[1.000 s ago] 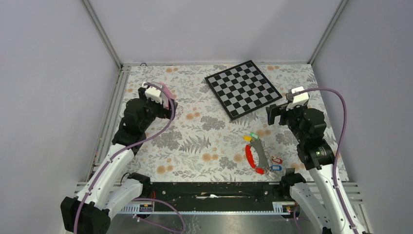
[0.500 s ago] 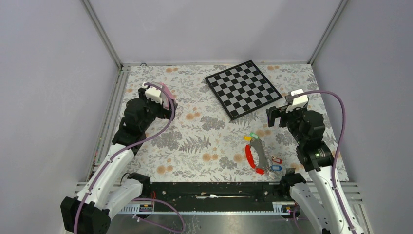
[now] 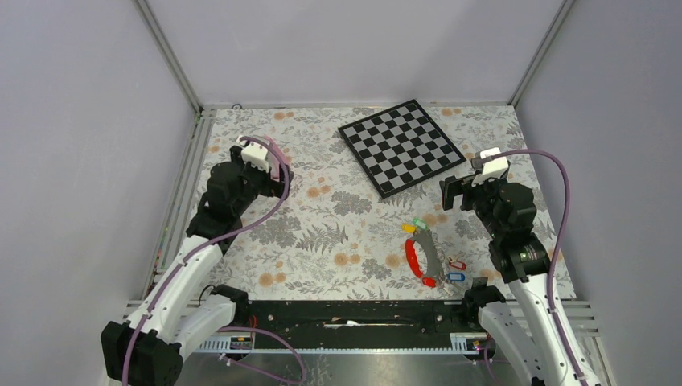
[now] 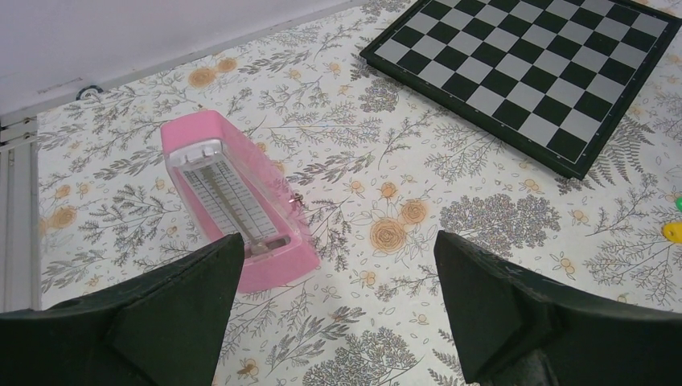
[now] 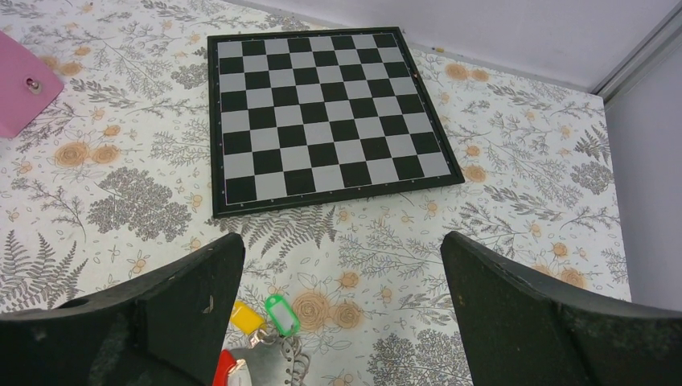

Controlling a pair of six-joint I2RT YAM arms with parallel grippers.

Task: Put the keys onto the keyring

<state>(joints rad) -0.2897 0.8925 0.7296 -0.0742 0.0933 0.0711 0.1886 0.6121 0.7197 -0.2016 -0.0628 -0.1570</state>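
Near-right worktop (image 3: 338,241): keyring (image 3: 424,256), red side left, grey side right. Keys: yellow tag (image 3: 408,228) and green tag (image 3: 418,223) at far end; red tag (image 3: 457,264) and blue tag (image 3: 456,277) beside near end. Threaded or loose: cannot tell.
Step, judged: right arm lowers onto single tag, pinches flat faces, spares neighbour.
Right jaws released, empty, raised just beyond keyring, nearly level.
Left jaws released, empty, well apart, near pink block (image 4: 233,201).

The chessboard (image 5: 326,117) fills the upper middle of the frame on the floral cloth (image 5: 515,193), and a pink block (image 5: 22,100) pokes in at the upper left edge. At the bottom, between the wide-apart fingers (image 5: 153,322) of the right gripper (image 5: 339,257), a yellow tag (image 5: 245,316) and a green tag (image 5: 282,314) lie side by side just above the keyring (image 5: 228,371).
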